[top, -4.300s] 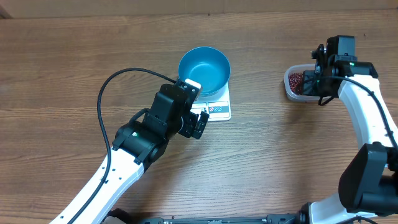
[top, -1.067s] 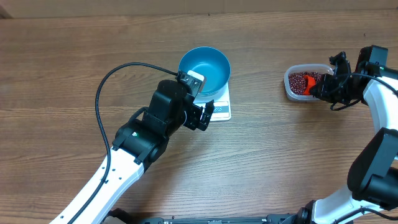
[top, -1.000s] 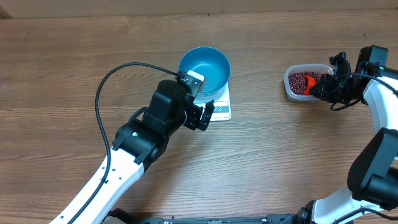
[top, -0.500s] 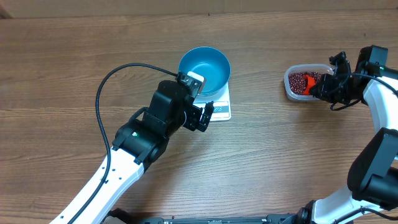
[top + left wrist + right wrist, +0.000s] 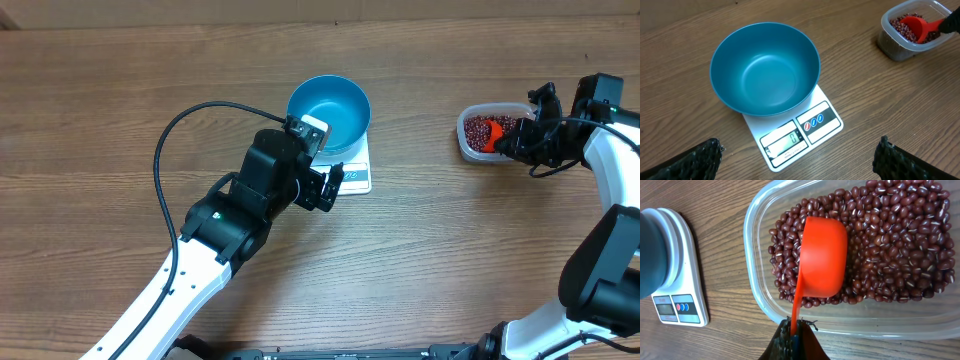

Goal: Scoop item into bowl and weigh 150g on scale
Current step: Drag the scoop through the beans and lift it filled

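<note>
1. Two arms work over a wooden desk (image 5: 450, 250). The left arm, trailing a black cable (image 5: 170, 150), reaches in from the lower left and the right arm from the right edge.
2. Item: the beans (image 5: 890, 255) are small, oval and dark red-brown, many with a pale mark along one side. They form a loose, grainy layer that covers the floor of a clear rounded-rectangular tub (image 5: 755, 265), which stands well to the right of the scale.
3. Scoop: a red-orange scoop (image 5: 822, 255) lies in the tub with its cup on the bean mass and its thin handle crossing the near rim.
4. Right end effector (image 5: 792, 330): closed on the end of the scoop handle, just outside the tub wall.
5. Bowl: the blue bowl (image 5: 765, 70) is round, deep and smooth-sided, and its interior shows bare blue. It sits upright on the scale (image 5: 800, 130) and overhangs its far edges.
6. Scale: flat, white and rectangular. The strip with the grey display and three small round buttons sticks out from under the bowl on the side facing the left arm; the reading is too small to make out.
7. Left end effector (image 5: 795, 162): open, fingers spread wide and holding nothing, poised above the desk just beside the scale's display edge.
</note>
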You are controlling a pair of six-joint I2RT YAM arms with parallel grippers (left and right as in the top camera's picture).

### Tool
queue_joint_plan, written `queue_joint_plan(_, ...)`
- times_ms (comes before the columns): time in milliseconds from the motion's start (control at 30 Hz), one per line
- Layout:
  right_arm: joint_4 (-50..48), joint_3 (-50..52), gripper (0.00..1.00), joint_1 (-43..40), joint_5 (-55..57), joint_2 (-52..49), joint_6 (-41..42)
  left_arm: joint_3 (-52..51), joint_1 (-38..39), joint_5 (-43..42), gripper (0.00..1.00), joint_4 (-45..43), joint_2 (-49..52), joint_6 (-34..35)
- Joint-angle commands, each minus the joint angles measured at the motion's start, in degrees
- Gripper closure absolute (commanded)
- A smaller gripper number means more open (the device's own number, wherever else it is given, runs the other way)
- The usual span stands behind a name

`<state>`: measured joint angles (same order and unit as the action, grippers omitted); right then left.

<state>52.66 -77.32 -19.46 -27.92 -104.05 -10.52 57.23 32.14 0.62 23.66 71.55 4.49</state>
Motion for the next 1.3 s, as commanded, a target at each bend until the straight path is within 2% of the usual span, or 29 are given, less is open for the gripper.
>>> queue_joint_plan(0,0.1,0.4,0.96,0.3,-2.2,-0.7,-0.3,-0.4,-0.3,-0.5,0.01,-0.2,-0.2,0.8)
queue_joint_plan(800,-0.3,0.4,0.96,0.3,-2.3,-0.7,-0.3,-0.4,-0.3,-0.5,0.0,-1.5,-0.2,0.8)
queue_joint_plan(1267,-1.9,0.4,0.96,0.1,-6.1,-0.8,-0.3,-0.4,-0.3,-0.5,0.0,-1.4,-0.2,0.8)
